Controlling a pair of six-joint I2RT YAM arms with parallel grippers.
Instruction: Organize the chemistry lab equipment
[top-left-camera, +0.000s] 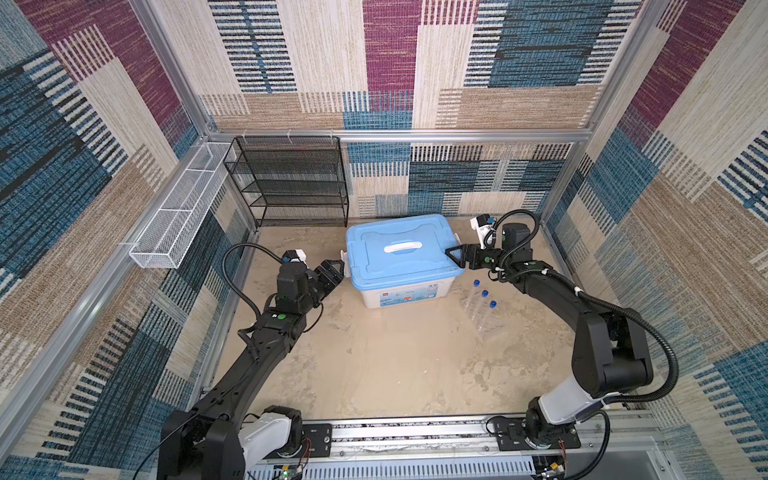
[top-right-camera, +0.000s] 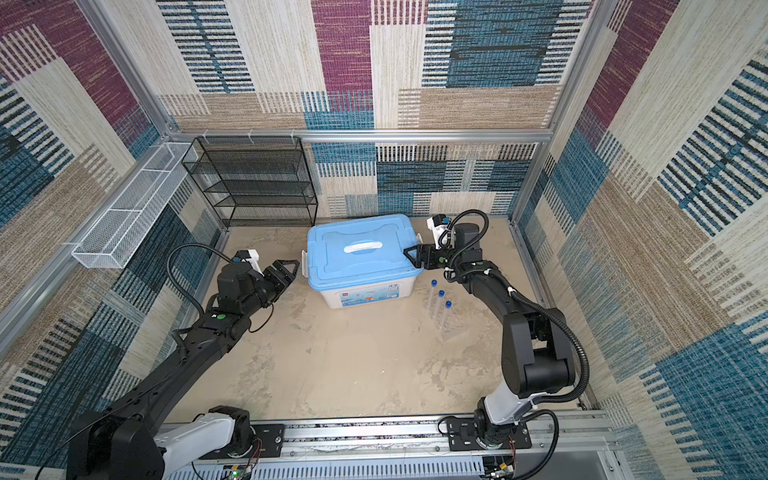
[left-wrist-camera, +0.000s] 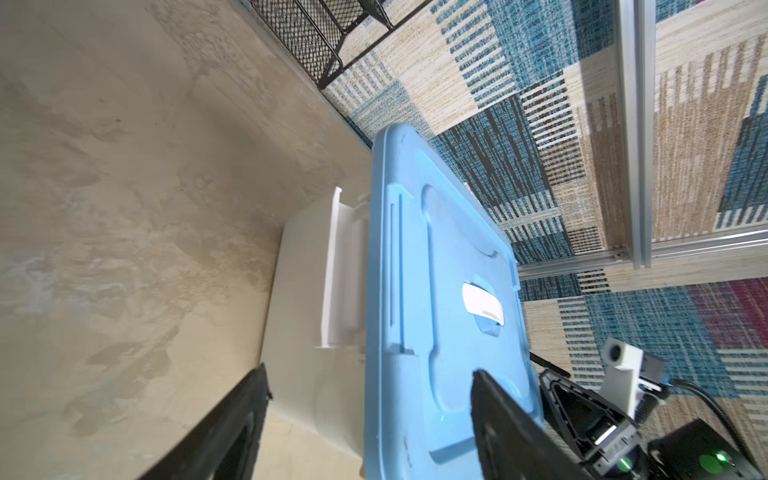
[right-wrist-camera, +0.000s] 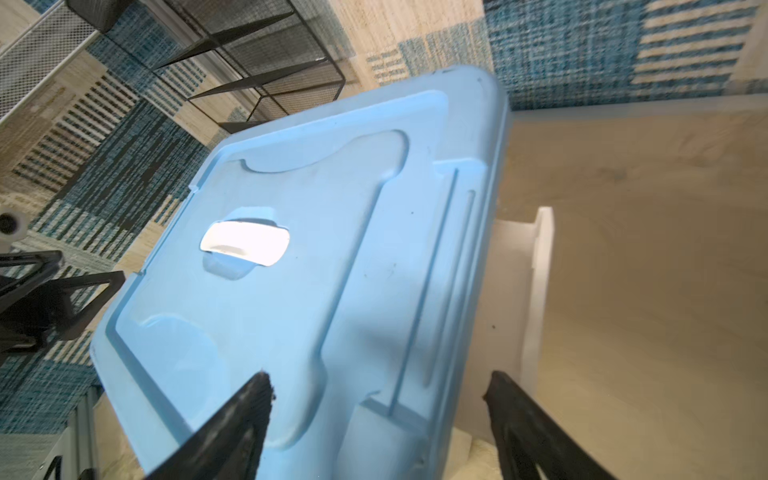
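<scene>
Left gripper (top-left-camera: 336, 272) and right gripper (top-left-camera: 453, 254) are flanking the blue-lidded bin (top-left-camera: 370, 266), jaws apart. Three blue-capped test tubes (top-left-camera: 482, 306) are lying beside it.

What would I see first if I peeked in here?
A big white box with a bright blue lid sits at the back of the table. The left gripper and right gripper stand open at its two ends. Three clear tubes with blue caps lie beside it on the right.

The bin (top-left-camera: 401, 296) stands between the left gripper (top-left-camera: 336, 268) and right gripper (top-left-camera: 451, 255) fingers (right-wrist-camera: 235, 424). Test tubes (top-left-camera: 482, 306) lie near the right fingers
</scene>
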